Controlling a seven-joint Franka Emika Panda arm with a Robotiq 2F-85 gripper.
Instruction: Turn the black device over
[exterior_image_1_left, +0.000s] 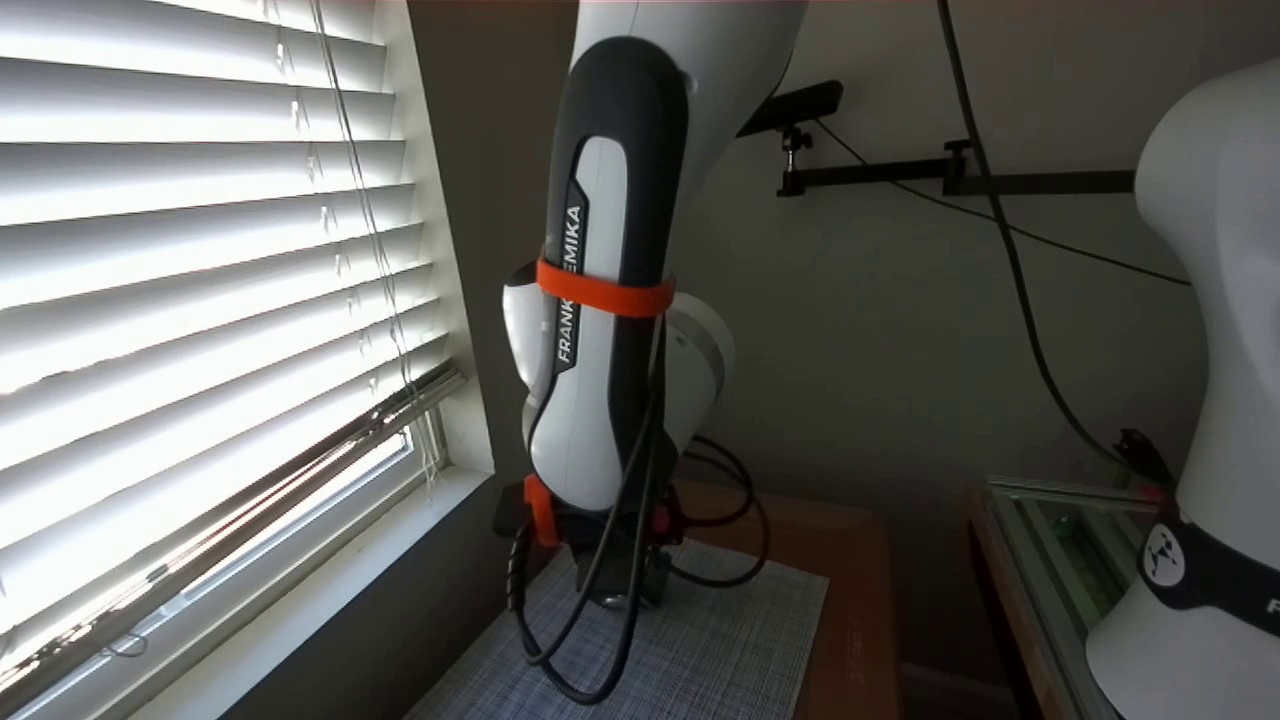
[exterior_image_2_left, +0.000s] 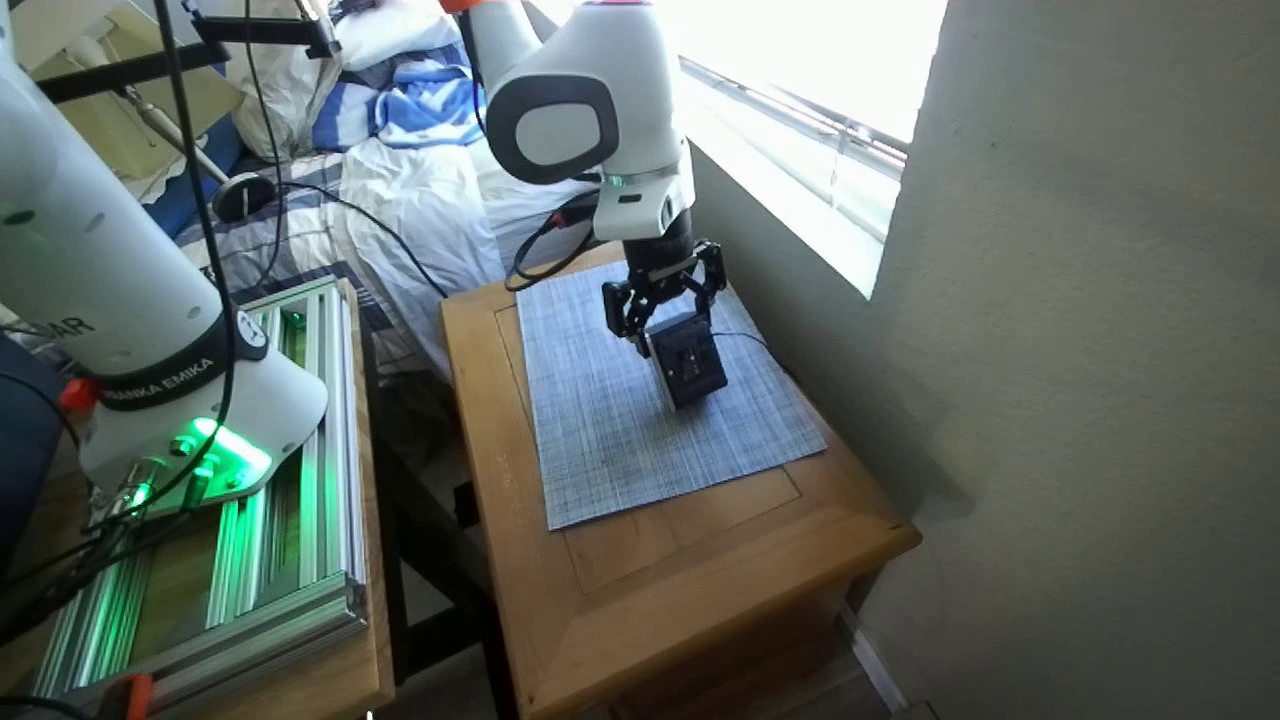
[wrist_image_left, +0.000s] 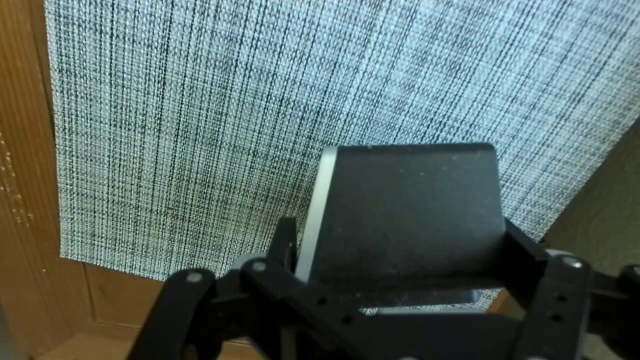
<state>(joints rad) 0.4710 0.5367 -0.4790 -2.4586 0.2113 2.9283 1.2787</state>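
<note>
The black device (exterior_image_2_left: 690, 362) is a boxy dark block with a silvery face along one side. In an exterior view it stands steeply on edge and tilted, its lowest corner at or just above the woven mat; I cannot tell if it touches. A thin cable runs from it toward the wall side. My gripper (exterior_image_2_left: 674, 328) points down with a finger on each side of it. In the wrist view the device (wrist_image_left: 410, 210) fills the space between the fingers (wrist_image_left: 396, 237), its silvery edge at the left finger and its black side against the right. In an exterior view the arm mostly hides gripper (exterior_image_1_left: 610, 575) and device.
The grey woven mat (exterior_image_2_left: 610, 440) lies on a wooden table (exterior_image_2_left: 690, 590). A wall and window sill (exterior_image_2_left: 790, 190) run close along one side. A bed (exterior_image_2_left: 420, 220) lies behind. The robot base (exterior_image_2_left: 190, 370) stands on a separate framed stand. Cables (exterior_image_1_left: 590, 640) loop by the wrist.
</note>
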